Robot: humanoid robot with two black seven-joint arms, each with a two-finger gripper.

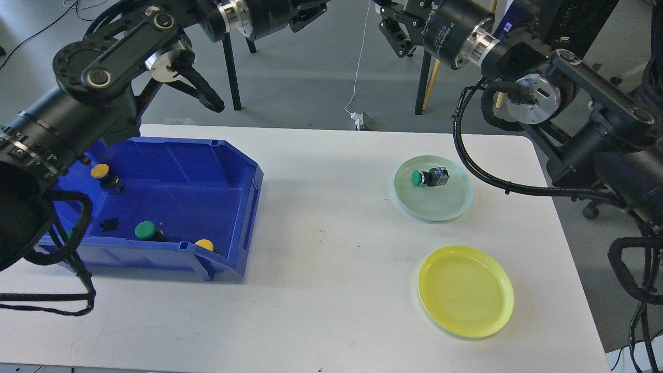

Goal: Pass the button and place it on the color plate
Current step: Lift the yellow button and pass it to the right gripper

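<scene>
A blue bin [243,207] on the left of the table holds a yellow button [100,171] at its back left. It also holds a green button [145,229] and a second yellow button [204,244] near its front wall. A pale green plate [445,207] at the right carries a green button [430,177] lying on its side. A yellow plate [465,291] in front of it is empty. My left gripper [309,14] and right gripper [394,35] are raised at the top edge, far from the table. They are dark and partly cut off, and nothing shows in them.
A small black part [109,224] lies in the bin. The white table [321,269] ends at the right just past the plates. Chair and table legs [231,72] stand on the floor behind, and black cables hang from both arms.
</scene>
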